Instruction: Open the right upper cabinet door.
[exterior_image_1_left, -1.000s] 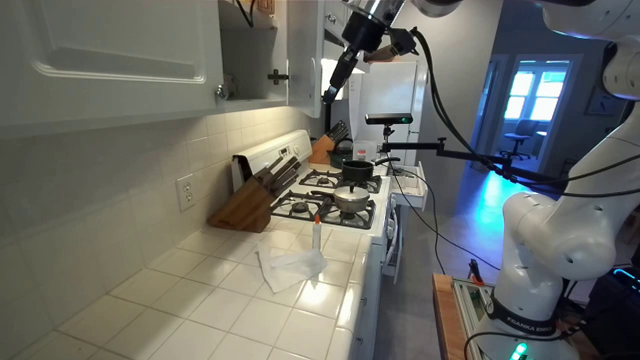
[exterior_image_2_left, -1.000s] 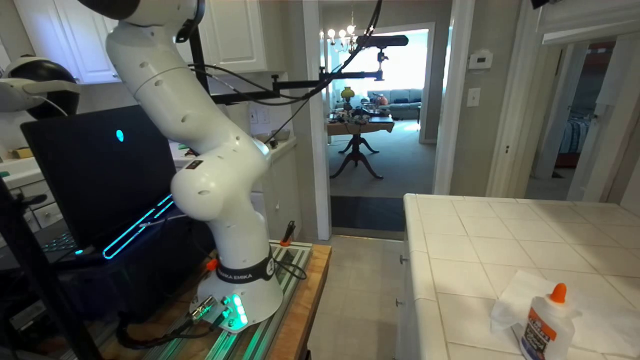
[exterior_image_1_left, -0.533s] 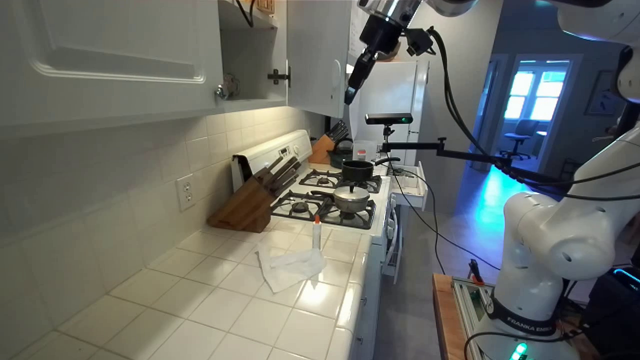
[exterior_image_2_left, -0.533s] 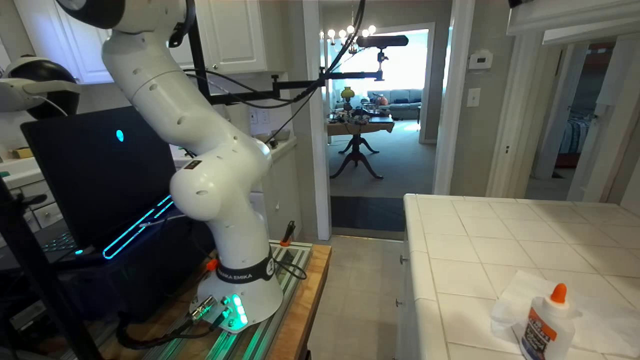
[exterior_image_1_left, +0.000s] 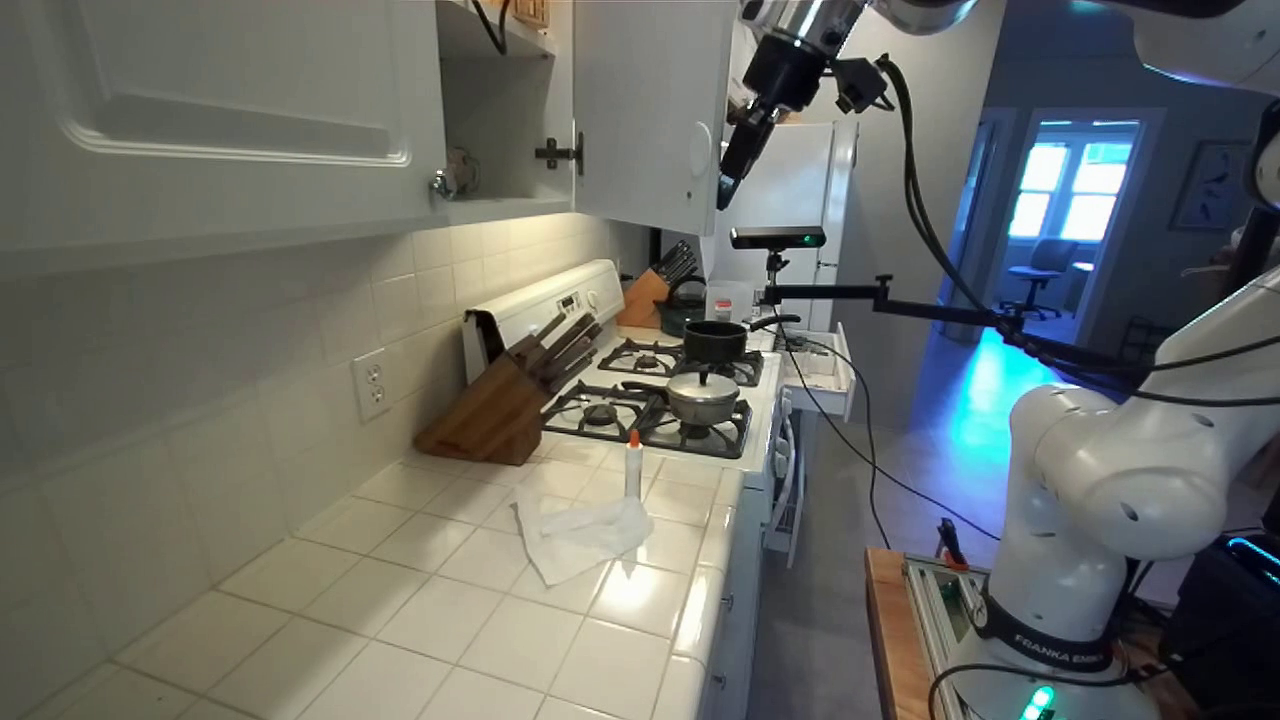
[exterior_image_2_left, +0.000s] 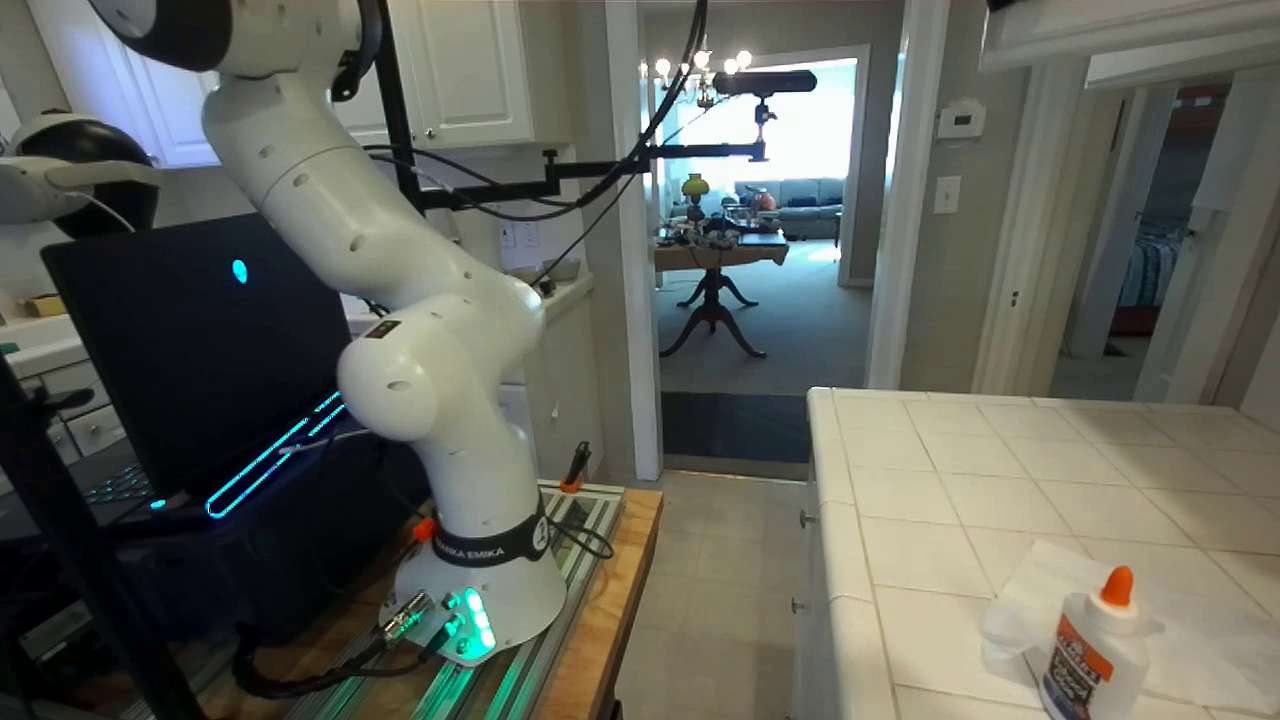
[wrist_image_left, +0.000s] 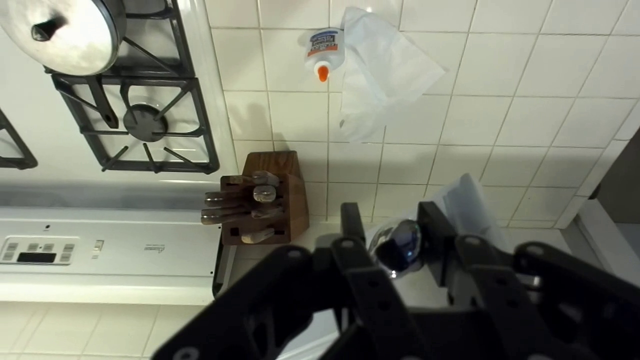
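White-tiled counter space (exterior_image_1_left: 440, 640) is backed by a tiled backsplash (exterior_image_1_left: 330, 310) in this kitchen, with a gas stove (wrist_image_left: 125, 260) set farther along. A wooden knife block (exterior_image_1_left: 487, 412) is placed near the backsplash, presumably so that its knife handles (wrist_image_left: 225, 199) can be reached from the stove. A glue bottle (exterior_image_2_left: 1095, 655) is stood upright just beside a thin white sheet (wrist_image_left: 385, 75), which is perhaps meant to catch drips. The handle of the lidded pot (exterior_image_1_left: 702, 403) is turned left, probably so that it is not knocked from the right. Farther right, the robot arm (exterior_image_1_left: 1110, 480) is mounted well apart from the counter, by which room seems to be given for a door to be swung.

In an exterior view, the right upper cabinet door (exterior_image_1_left: 645, 110) is seen swung outward on a dark hinge (exterior_image_1_left: 556, 153) at the far wall of the cabinet (exterior_image_1_left: 505, 120), while the left cabinet door (exterior_image_1_left: 240, 150) is shut.

In the wrist view, a chrome knob (wrist_image_left: 397, 247) is pinched in the gripper (wrist_image_left: 391, 220), whose fingers (wrist_image_left: 434, 230) are parted only by the knob's width. It is judged to be this door's knob, and the opening is judged well advanced; a slip off the smooth, round metal could follow if a straight line is taken instead of an arc.
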